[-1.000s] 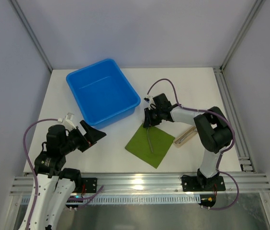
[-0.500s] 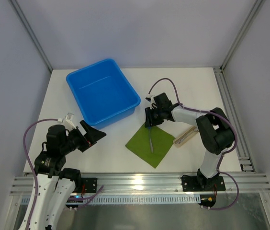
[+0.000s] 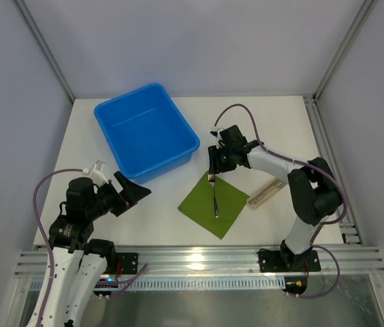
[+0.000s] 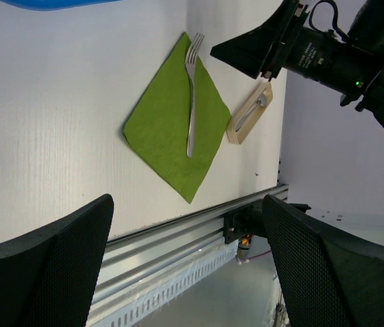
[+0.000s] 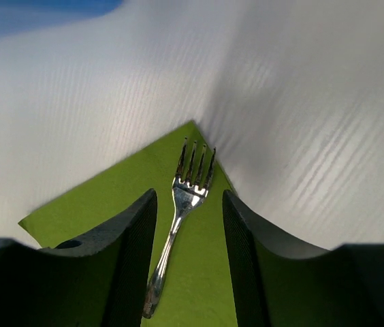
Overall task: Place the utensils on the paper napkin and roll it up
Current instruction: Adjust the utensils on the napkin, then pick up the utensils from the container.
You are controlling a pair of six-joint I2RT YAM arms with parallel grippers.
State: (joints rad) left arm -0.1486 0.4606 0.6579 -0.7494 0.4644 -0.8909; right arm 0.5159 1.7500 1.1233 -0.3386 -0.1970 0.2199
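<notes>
A green paper napkin (image 3: 209, 204) lies near the table's front, and also shows in the left wrist view (image 4: 168, 133). A silvery fork (image 3: 214, 197) lies on it, tines toward the far corner. My right gripper (image 3: 213, 165) hovers over the fork's head, open and empty. In the right wrist view its jaws (image 5: 188, 231) stand either side of the fork (image 5: 190, 187) without touching it. A beige holder (image 3: 265, 193) right of the napkin has a shiny utensil (image 4: 254, 107) in it. My left gripper (image 3: 133, 191) is open and empty at the front left, far from the napkin.
A blue bin (image 3: 146, 129) stands at the back left, its near corner close to the napkin's far corner. An aluminium rail (image 3: 199, 259) runs along the front edge. Frame posts rise at the back corners.
My right gripper has drawn back a little toward the far side, uncovering the fork's head. The fork now lies still on the napkin. The left arm has not moved.
</notes>
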